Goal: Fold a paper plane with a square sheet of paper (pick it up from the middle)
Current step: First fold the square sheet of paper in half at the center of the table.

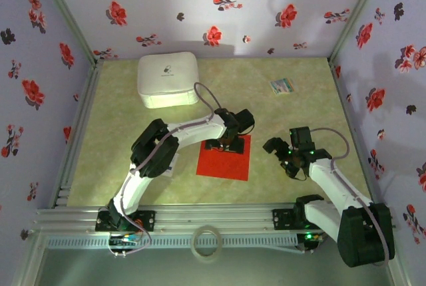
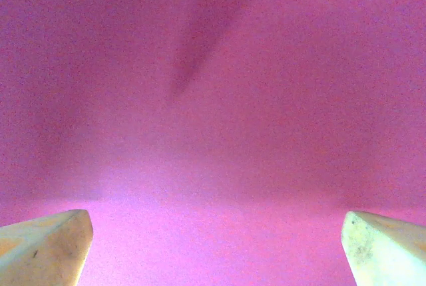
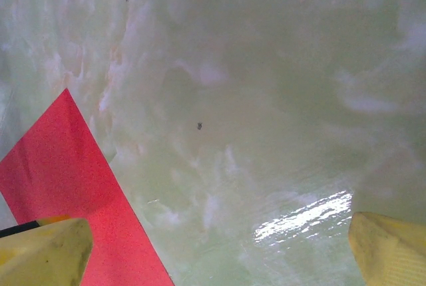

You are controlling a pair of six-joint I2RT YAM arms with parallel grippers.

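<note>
While the left gripper is held low over the square sheet of paper, its two fingers are spread wide apart and nothing is gripped between them. From the left wrist, pale fingertips are seen at both bottom corners, with red paper all across behind them. Whether the tips are touching the sheet cannot be told. The right gripper is spread wide too, and nothing is held in it. It is held over bare table, further to the box's right than the sheet.

The sheet is laid flat in front of the white box, toward the arm bases and a bit to the box's right. A small coloured card is seen level with the box, well off to its right. A ring of tape is seen far in front of the box, past the arm bases. The table is pale green and shiny. Walls with red and dark flowers are set around it, close behind the box.
</note>
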